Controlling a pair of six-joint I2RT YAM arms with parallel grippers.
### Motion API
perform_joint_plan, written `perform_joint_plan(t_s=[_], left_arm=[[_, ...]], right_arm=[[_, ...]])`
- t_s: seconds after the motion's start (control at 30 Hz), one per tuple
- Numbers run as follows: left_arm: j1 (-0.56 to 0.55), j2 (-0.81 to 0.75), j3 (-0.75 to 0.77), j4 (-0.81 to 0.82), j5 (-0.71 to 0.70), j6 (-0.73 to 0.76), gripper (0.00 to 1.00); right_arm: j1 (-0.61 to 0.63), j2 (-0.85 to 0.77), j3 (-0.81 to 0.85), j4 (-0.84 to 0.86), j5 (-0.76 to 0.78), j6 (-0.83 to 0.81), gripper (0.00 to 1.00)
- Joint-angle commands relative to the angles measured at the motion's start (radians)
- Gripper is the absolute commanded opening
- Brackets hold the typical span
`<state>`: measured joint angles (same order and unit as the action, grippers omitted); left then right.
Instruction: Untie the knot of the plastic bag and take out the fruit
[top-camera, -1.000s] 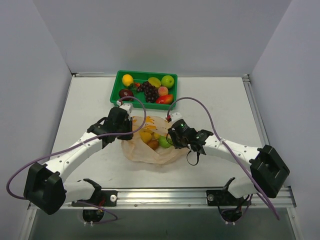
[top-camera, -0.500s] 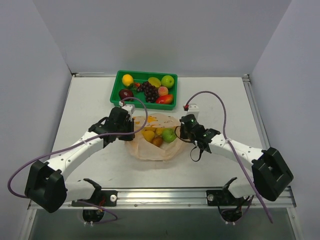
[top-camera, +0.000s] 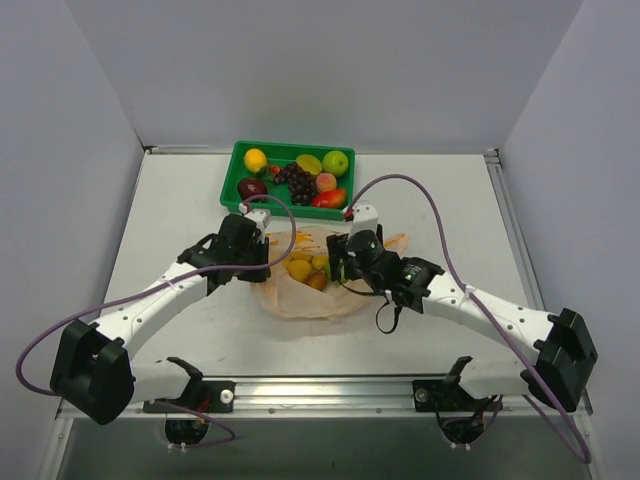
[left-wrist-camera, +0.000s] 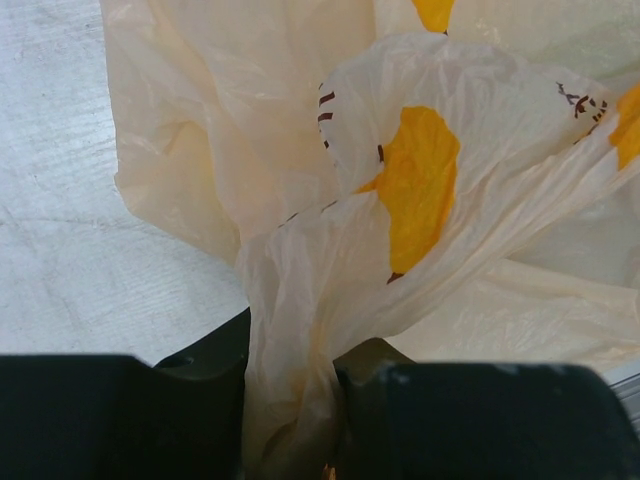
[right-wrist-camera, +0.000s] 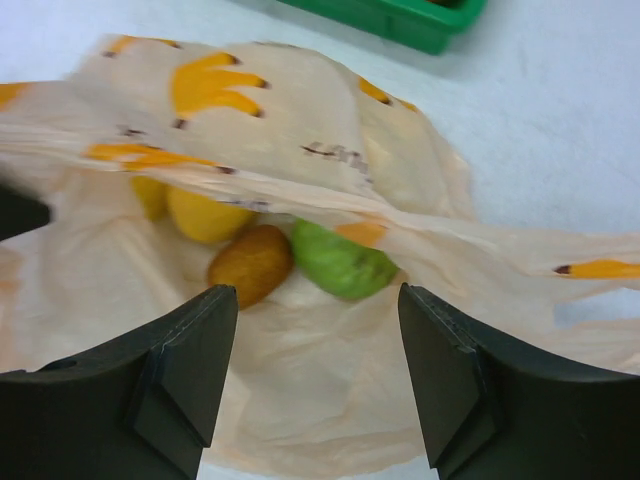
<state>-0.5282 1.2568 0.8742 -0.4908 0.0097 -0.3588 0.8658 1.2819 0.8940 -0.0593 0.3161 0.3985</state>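
Crosswise, the plastic bag (top-camera: 300, 303), mouth upward

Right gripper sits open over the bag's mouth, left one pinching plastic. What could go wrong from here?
1. The left gripper pinches only a thin bunch of the plastic bag; it may slip, collapsing the mouth.
2. The green fruit lies against the brown fruit, partly under a fold of film; the open right gripper might catch plastic or nudge the neighbour.

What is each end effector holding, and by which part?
Left end effector pinches the bag by a bunched fold at its edge. Right end effector is open above the fruit, holding nothing.
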Motion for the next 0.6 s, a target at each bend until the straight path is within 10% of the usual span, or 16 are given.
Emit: perform_joint_plan(t_s=[0.0, 0.3, 0.57], left_arm=[[0.005, 0.003, 0.031, 0.014, 0.018, 0.006, 0.28], [0.005, -0.013, 0.029, 0.014, -0.002, 0.006, 0.28], [0.005, -0.017, 0.029, 0.014, -0.002, 0.006, 0.28]], right_arm=[[0.065, -0.017, 0.066, -0.048, 0.051, -0.056, 0.65], [0.053, 0.164, 0.062, 0.093, -0.063, -0.072, 0.61], [-0.051, 0.235, 0.017, 0.18, -0.068, -0.087, 0.8]])
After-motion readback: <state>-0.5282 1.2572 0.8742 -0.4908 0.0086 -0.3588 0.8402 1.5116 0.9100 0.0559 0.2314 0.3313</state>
